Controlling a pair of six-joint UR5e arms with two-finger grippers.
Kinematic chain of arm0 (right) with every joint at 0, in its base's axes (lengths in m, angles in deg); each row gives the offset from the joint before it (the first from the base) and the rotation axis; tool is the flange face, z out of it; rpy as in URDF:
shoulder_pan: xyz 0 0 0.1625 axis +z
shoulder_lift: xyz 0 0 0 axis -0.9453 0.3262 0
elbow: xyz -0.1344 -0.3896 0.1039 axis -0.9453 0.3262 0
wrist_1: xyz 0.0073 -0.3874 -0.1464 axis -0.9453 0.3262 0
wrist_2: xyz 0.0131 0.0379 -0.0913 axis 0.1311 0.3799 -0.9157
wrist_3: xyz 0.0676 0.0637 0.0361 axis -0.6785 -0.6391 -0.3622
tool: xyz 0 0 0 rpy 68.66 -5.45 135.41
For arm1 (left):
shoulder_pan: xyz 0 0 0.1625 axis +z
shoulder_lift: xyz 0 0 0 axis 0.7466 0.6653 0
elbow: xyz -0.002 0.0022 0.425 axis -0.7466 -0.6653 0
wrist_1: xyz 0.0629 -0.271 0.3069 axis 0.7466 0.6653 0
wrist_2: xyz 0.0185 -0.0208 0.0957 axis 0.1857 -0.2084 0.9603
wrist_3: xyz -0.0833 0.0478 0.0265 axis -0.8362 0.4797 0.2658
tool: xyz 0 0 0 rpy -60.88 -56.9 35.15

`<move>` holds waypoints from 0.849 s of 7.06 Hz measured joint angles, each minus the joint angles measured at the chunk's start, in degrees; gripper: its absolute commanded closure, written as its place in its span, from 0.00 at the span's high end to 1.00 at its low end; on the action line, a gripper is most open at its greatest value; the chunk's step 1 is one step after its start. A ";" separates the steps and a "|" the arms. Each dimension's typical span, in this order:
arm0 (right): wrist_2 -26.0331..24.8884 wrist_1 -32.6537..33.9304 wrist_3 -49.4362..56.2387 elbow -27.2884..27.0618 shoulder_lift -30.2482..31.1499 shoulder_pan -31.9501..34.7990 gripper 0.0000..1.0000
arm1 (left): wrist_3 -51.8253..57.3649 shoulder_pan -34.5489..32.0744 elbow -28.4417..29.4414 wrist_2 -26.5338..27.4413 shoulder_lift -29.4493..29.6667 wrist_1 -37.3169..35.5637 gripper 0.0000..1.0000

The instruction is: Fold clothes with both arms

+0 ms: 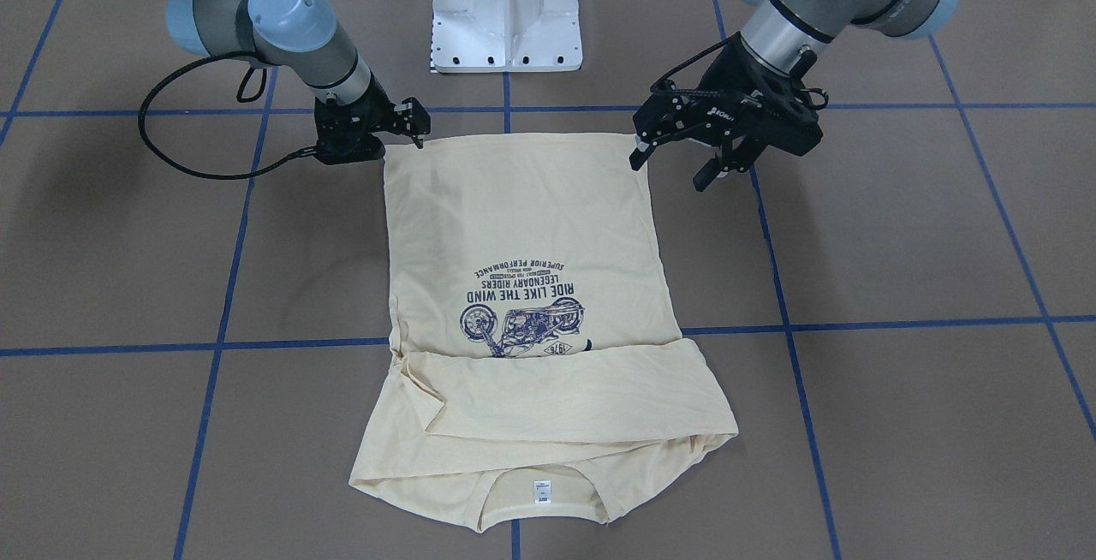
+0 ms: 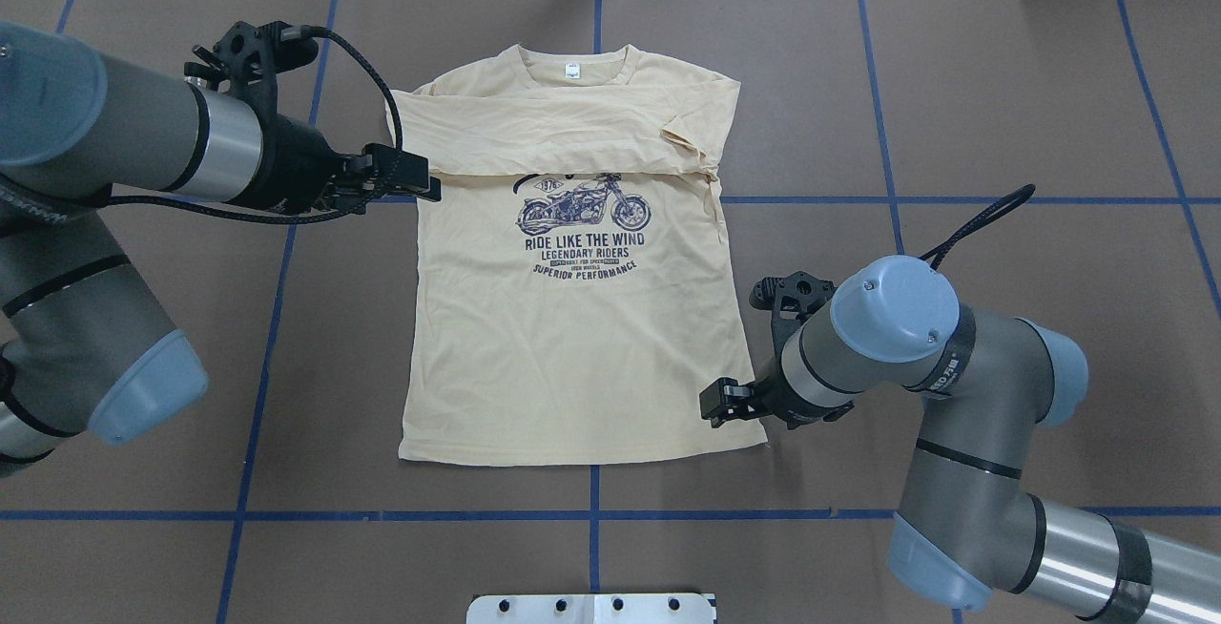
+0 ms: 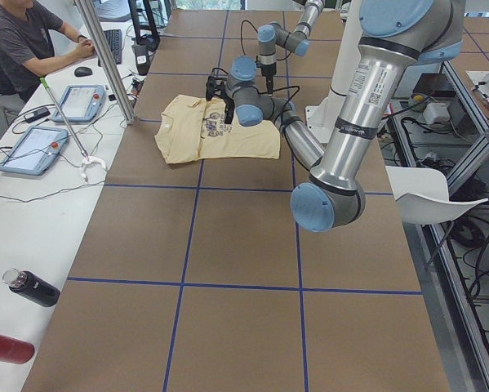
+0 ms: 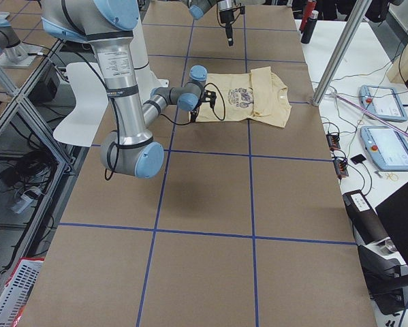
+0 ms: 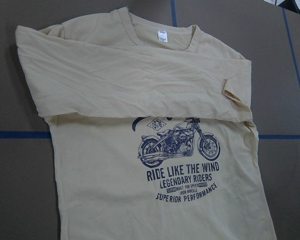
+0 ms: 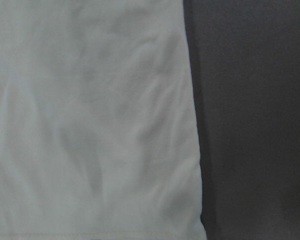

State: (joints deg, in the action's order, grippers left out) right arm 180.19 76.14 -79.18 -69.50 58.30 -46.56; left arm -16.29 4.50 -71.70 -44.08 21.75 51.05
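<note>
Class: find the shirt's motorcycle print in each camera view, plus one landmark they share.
Front-facing: motorcycle print centre, upside down.
Overhead: print upper centre.
Exterior left: print upper left, tiny.
Exterior right: print upper centre, tiny.
Left wrist: print centre.
Right wrist: not in it.
Landmark: the folded sleeve lying along the print's top.

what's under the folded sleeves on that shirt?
Under the folded sleeves: T-shirt chest and the motorcycle print's top edge; a navy curve and the 1976 badge peek out. Anything printed higher is covered.
</note>
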 measured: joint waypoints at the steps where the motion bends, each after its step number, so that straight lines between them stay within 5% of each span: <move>1: 0.01 0.04 0.00 0.36 -0.05 -0.21 0.88 | 0.01 -0.03 -0.02 0.25 -0.07 0.00 0.99; 2: 0.10 0.06 0.00 0.49 -0.03 -0.26 0.81 | 0.01 -0.05 -0.03 0.55 -0.12 0.00 0.99; 6: 0.16 0.07 -0.08 0.48 0.04 -0.89 0.77 | 0.01 -0.06 -0.04 0.73 -0.20 0.00 0.99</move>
State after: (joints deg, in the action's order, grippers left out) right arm 180.35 76.21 -79.26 -69.03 58.34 -47.44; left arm -16.28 4.44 -71.74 -43.35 21.55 51.04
